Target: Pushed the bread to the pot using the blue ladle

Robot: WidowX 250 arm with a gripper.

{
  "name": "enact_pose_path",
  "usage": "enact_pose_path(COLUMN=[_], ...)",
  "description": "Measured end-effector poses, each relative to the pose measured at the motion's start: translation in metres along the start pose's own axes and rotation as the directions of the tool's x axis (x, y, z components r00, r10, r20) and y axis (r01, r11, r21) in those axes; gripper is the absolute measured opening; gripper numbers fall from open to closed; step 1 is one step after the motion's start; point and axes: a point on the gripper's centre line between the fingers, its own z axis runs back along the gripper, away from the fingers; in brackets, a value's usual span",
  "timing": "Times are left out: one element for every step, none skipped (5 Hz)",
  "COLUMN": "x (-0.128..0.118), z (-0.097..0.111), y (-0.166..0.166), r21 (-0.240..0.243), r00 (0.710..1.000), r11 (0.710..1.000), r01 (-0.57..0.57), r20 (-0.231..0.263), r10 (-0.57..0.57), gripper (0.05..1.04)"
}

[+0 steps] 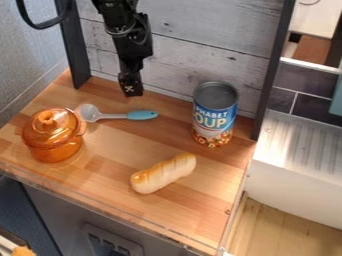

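The arm (125,31) runs out of my view at the top, the table's (110,172) left corner at the left. Beyond its near edge, I can't identify the cut-off orange thing (24,251).

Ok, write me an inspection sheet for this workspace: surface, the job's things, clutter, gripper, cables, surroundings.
Surface: wooden counter, with striped grain.
Bread: lies toward the front, apart from the pot.
Pot: orange, upright, lid on, at the left.
Ladle: lies flat, blue handle pointing right, pale head beside the pot; whether they touch, cannot tell.
Clutter: one soup can, upright, behind and right of the bread.
Gripper: hangs near the back wall, behind the ladle.
Cables: black loop at the upper left, probably a cable.
Surroundings: grey plank wall behind, white ridged unit to the right.
Spills: nothing seen.
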Motion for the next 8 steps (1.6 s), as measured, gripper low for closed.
enact_pose_path(x=[-0.002, -0.005, -0.002, -0.002, -0.006, -0.013, -0.015, -0.016], z=[-0.011, -0.027, -0.041, -0.058, -0.069, -0.081, -0.082, -0.084], y=[-0.006, -0.008, -0.007, -0.009, -0.01, -0.015, -0.012, -0.012], r21=[-0.033, -0.067, -0.091, -0.125, -0.144, -0.164, -0.139, -0.141], r00=[1.0, 0.999, 0.999, 0.997, 0.995, 0.991, 0.99, 0.99], r11=[0.999, 0.998, 0.996, 0.992, 0.99, 0.987, 0.99, 0.99], r01=[-0.006, -0.015, -0.001, 0.013, 0.006, 0.004, -0.011, -0.022], r20=[-0.008, -0.034, -0.049, -0.07, -0.095, -0.129, -0.14, -0.143], r10=[0.006, 0.013, -0.003, -0.022, -0.02, -0.025, -0.009, 0.002], gripper=[1.001, 1.001, 1.001, 1.001, 1.001, 0.959, 0.671, 0.369])
